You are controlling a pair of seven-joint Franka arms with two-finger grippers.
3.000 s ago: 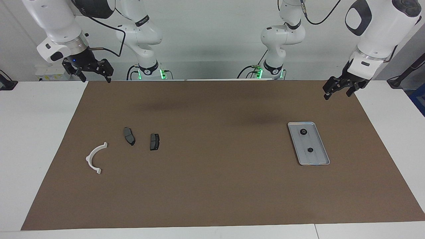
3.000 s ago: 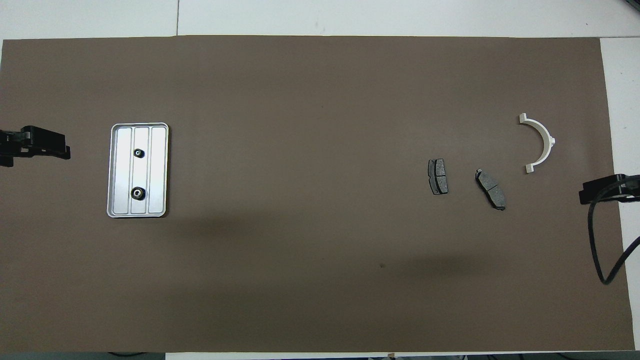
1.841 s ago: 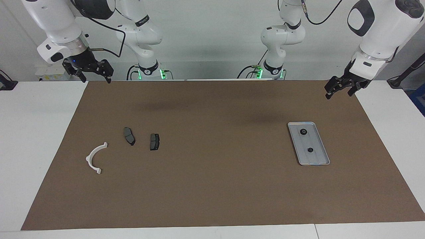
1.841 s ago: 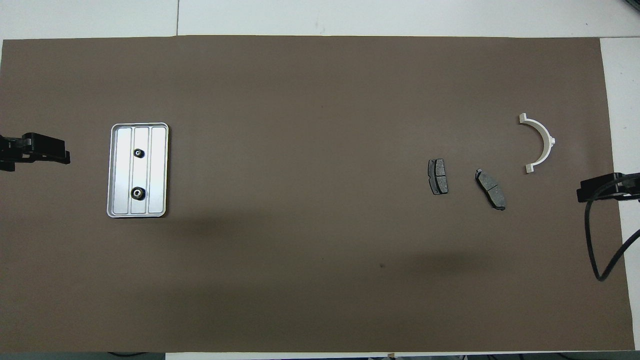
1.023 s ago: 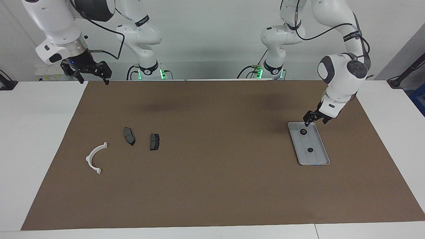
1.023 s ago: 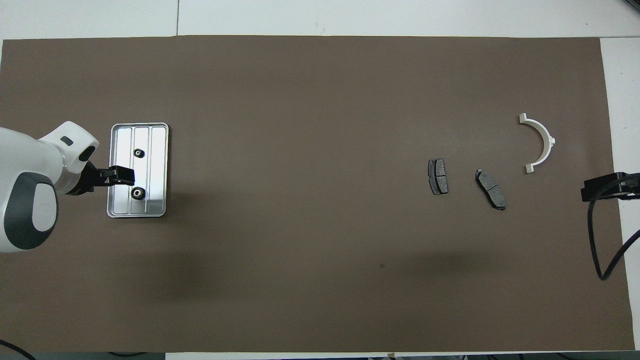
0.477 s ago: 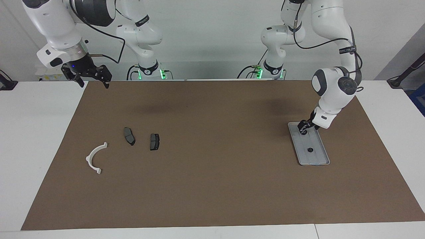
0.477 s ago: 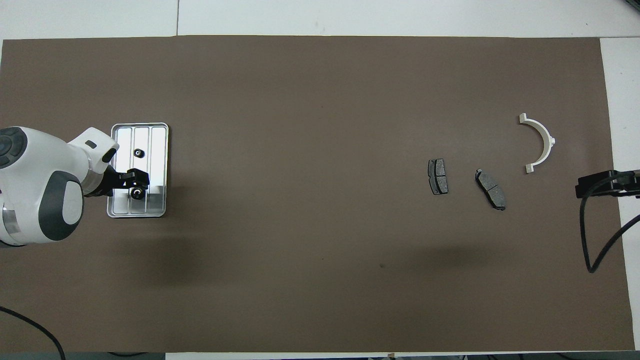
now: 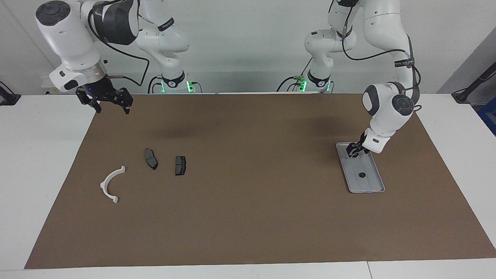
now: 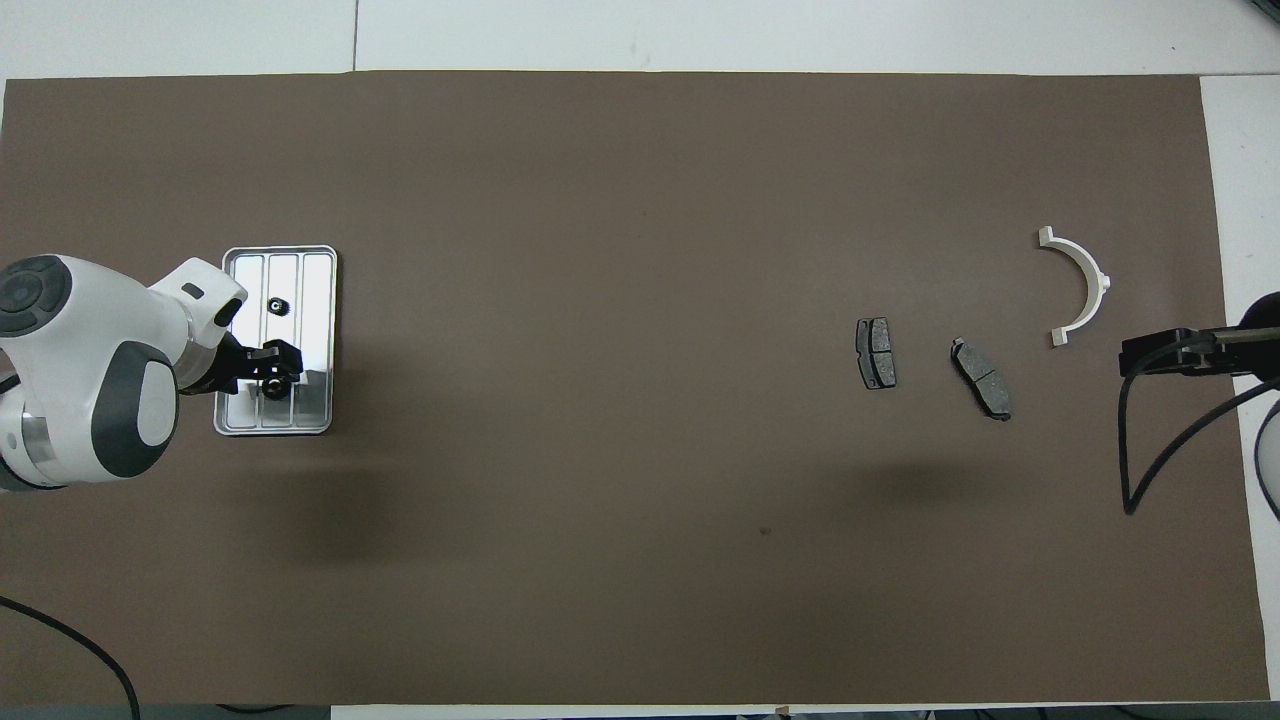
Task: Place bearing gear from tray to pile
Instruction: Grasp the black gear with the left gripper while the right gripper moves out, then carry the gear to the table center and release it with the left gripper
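A brown mat (image 9: 248, 217) is covering most of a white table (image 9: 42, 174). A plain pale wall (image 9: 248, 42) is standing at 12 o'clock in the facing view. Green indicator lights (image 9: 188, 86) are glowing at both arm bases.

**Tray area.** In the overhead view, the tray (image 10: 316, 300) is lying at 9 o'clock on the mat, toward the left arm's end of the table. Two bearing gears are sitting on its ribbed floor.
- The farther bearing gear (image 10: 278, 305) is resting alone at the tray's 12 o'clock end, clear of the gripper.
- The nearer bearing gear (image 10: 272, 389) is sitting at the tray's 6 o'clock end.

**Left gripper.** The left gripper (image 9: 353, 152) is reaching down into the tray and meeting the nearer bearing gear. Whether it is clamping the gear or standing loose around it cannot be told.

**Pile.** The pile is lying at 3 o'clock overhead, toward the right arm's end, well apart from the tray. It consists of:
- a white half-ring bracket (image 9: 110, 185);
- two dark pads (image 9: 150, 158) (image 9: 180, 165), lying at the bracket's 2 o'clock in the facing view, apart from each other.

**Right gripper.** The right arm is moving in over the mat. The right gripper (image 9: 112, 106) is hanging released and empty over the mat's edge at the right arm's end.
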